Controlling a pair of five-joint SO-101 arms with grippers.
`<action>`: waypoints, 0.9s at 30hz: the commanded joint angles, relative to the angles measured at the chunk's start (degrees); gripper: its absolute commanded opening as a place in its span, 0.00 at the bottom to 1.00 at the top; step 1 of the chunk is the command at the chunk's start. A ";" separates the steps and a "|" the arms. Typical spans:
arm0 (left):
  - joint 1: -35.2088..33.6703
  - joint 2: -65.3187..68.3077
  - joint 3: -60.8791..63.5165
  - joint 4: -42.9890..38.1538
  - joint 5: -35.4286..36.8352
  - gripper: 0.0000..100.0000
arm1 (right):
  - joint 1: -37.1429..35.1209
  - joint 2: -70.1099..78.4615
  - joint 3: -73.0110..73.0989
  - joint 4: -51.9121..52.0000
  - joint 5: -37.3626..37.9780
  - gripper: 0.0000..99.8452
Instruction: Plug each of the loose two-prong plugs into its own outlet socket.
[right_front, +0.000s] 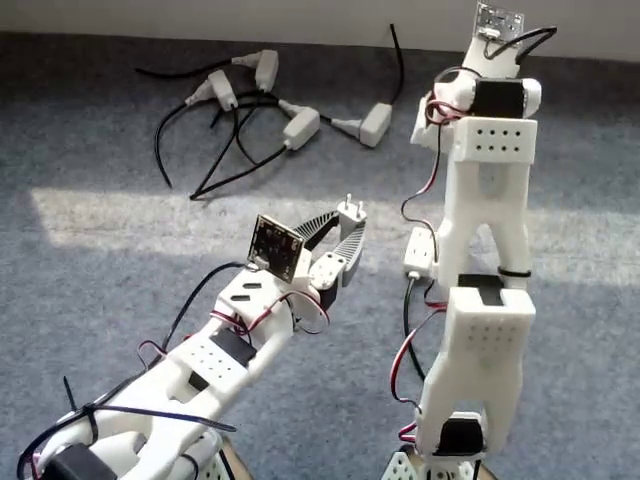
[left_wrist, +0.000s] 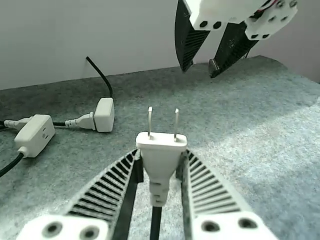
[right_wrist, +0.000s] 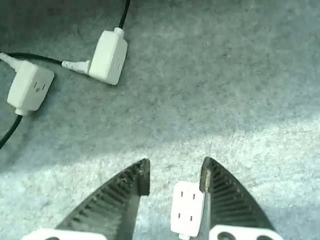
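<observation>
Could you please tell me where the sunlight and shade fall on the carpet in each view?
High view: a bright band crosses the carpet mid-frame, with the far sockets in shade. Left wrist view: a bright patch lies beyond the plug in the left gripper. Right wrist view: the band lies under the right gripper and a near socket, while the far sockets are shaded.

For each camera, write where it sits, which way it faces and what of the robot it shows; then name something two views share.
High view: fixed overhead, looking down over the carpet; left arm and right arm show.
Left wrist view: on the left arm, facing along the left gripper, shut on the plug; right gripper ahead.
Right wrist view: faces down past its open fingers at an outlet socket.
Both wrist views share the corded socket.
</observation>
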 joint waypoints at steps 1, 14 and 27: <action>0.66 -5.67 1.36 -1.23 0.09 0.01 | -3.30 -15.69 8.66 2.42 0.79 0.17; 0.48 -13.23 4.18 -1.05 0.00 0.01 | -17.36 -40.40 26.68 2.33 12.75 0.08; 0.66 -13.58 4.00 -1.05 0.00 0.01 | -28.18 -48.84 38.64 2.33 18.90 0.01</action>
